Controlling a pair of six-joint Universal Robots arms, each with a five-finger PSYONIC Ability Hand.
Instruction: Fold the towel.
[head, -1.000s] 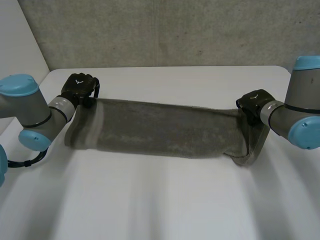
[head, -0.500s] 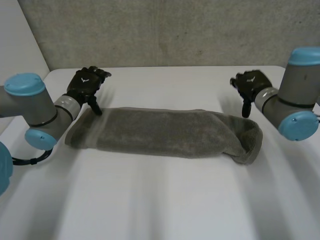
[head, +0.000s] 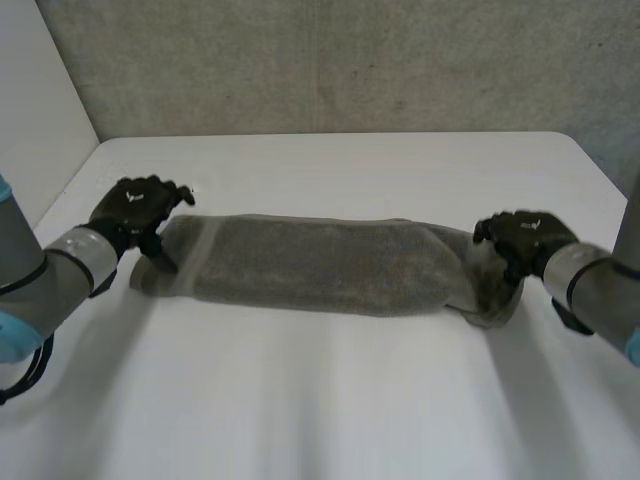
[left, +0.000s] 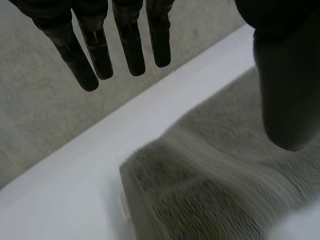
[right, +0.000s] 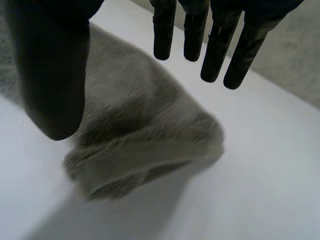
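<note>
The towel (head: 320, 265) lies flat, folded into one long band across the middle of the white table (head: 320, 410). Its long axis runs side to side, from the left hand (head: 135, 210) over to the right hand (head: 522, 240), with the right end sitting a touch nearer the robot than the left. That right end is a bulky fold with a rounded nose (right: 145, 140); the left end shows a flatter, layered corner (left: 200, 200).

And there's room to work. A wide stretch of bare table lies on the robot's side of the towel, and a narrower strip between the towel and the far edge, where the grey wall (head: 350, 60) rises. The left end lies not far from the table's left edge.

Left hand now: it's at the left end, fingers (left: 131, 50) straight and spread, hanging over bare table past the corner. The thumb (left: 287, 90) stands well apart over the cloth, with nothing clasped.

Right hand, same picture at the other end. Its fingers (right: 215, 45) are straight, its thumb (right: 55, 75) wide apart, and the folded end lies below the gap, ungripped.
</note>
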